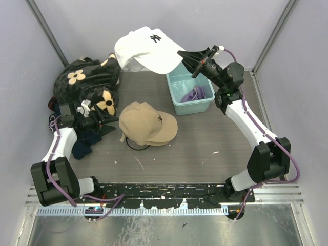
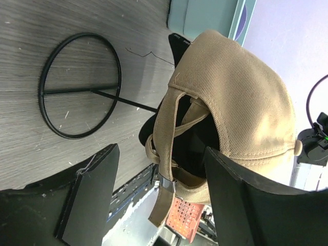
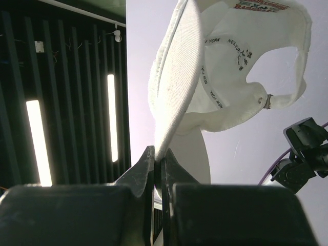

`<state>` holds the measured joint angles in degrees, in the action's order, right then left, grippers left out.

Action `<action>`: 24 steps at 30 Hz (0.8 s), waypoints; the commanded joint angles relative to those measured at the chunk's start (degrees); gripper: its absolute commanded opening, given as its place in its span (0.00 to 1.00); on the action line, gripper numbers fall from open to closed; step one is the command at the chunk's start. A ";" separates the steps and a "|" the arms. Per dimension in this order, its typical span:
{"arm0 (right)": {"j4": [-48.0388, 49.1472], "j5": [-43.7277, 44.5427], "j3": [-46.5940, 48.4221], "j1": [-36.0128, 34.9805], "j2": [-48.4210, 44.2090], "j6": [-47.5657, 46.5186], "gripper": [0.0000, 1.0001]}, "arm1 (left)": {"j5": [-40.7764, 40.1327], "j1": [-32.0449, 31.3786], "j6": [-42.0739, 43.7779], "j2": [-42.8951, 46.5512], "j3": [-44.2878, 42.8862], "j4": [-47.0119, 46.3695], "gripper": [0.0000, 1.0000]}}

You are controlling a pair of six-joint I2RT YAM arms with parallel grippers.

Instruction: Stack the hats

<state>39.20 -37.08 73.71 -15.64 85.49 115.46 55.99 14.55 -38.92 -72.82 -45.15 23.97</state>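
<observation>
My right gripper (image 1: 183, 54) is shut on the brim of the white cap (image 1: 146, 47) and holds it high over the table's back, left of the bin. In the right wrist view the brim is pinched between the fingers (image 3: 160, 159) and the white cap (image 3: 220, 77) shows its inside. The tan cap (image 1: 147, 123) sits mid-table on a wire stand. A black edge (image 2: 179, 47) shows under it, maybe the black cap. My left gripper (image 1: 108, 125) is open just left of the tan cap. Its jaws straddle the back strap (image 2: 166, 174). The purple cap (image 1: 195, 94) lies in the teal bin.
The teal bin (image 1: 177, 102) stands at the back right. Black fabric with tan flowers (image 1: 84, 79) is heaped at the back left, with dark navy clothing (image 1: 82, 147) beneath my left arm. The stand's black wire ring (image 2: 79, 84) lies on the table by the tan cap.
</observation>
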 commanded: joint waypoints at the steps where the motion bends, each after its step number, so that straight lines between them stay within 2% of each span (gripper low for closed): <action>1: 4.98 -0.19 0.83 0.25 -1.74 -0.49 0.01 | 0.83 -1.99 -3.99 0.48 1.17 -5.78 0.74; 14: 4.82 -0.88 1.43 0.29 -1.62 -0.29 0.01 | -3.28 -5.96 -5.74 -6.52 0.79 -11.35 0.67; 24: 4.13 -2.37 0.14 0.30 -2.54 -0.43 0.01 | -3.78 -7.32 -7.90 -7.22 0.68 -14.14 0.52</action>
<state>39.40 -38.00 73.30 -15.57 85.49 115.46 52.99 7.66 -45.74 -79.77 -44.12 11.97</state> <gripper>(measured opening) 0.081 0.541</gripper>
